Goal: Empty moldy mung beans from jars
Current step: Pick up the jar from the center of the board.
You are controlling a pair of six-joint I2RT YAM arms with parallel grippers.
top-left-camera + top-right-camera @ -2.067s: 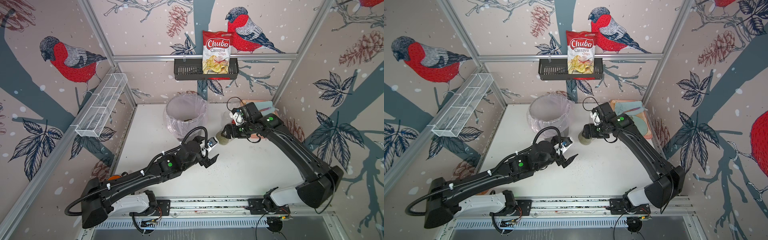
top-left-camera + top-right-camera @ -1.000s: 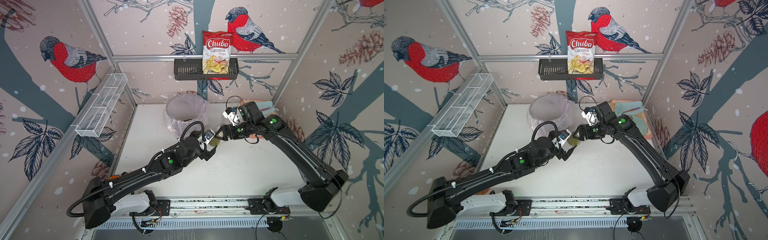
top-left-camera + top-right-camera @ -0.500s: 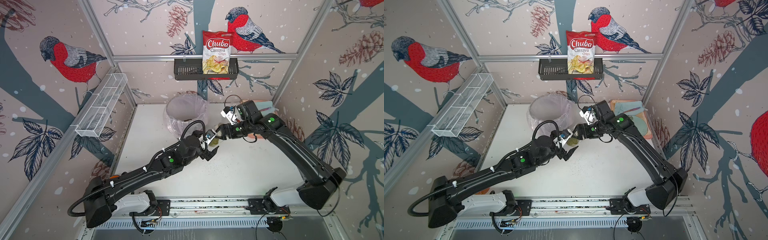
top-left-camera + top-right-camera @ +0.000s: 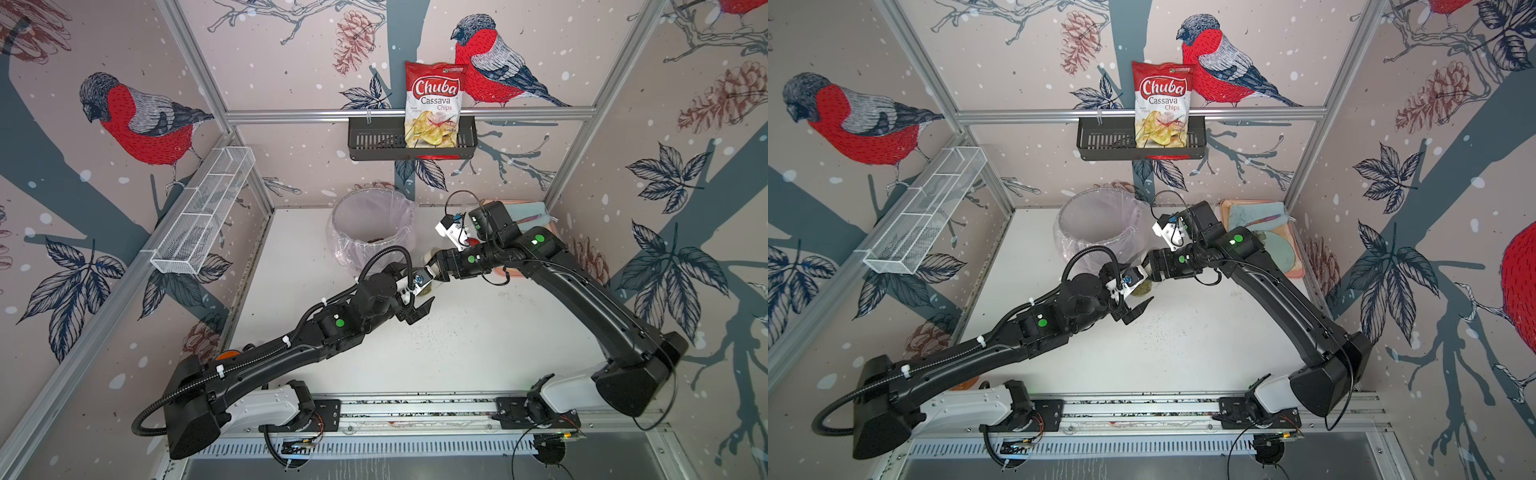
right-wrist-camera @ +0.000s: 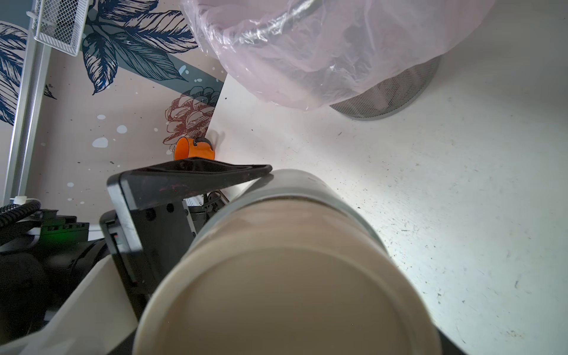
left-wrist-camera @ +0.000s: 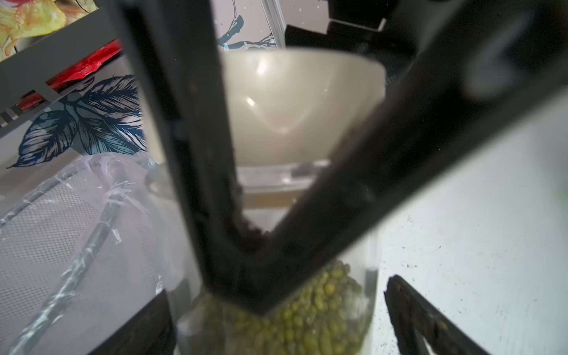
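Right gripper (image 4: 435,266) shifted jar (image 4: 427,287) leftward, left gripper (image 4: 417,291) advanced to meet it, spread jaws now straddling the jar body

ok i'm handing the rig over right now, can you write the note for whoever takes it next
The right gripper is shut on the lid end of the clear jar with a beige round lid, held up over the white tabletop beside the grey mesh bin with a clear plastic liner.
The left gripper is open around the jar's bean end.
Done: jar picked up; dark bits lie in the bin.
Left: lid is on, olive-green mung beans inside; remove lid, tip into bin. Other jars: cannot make out.
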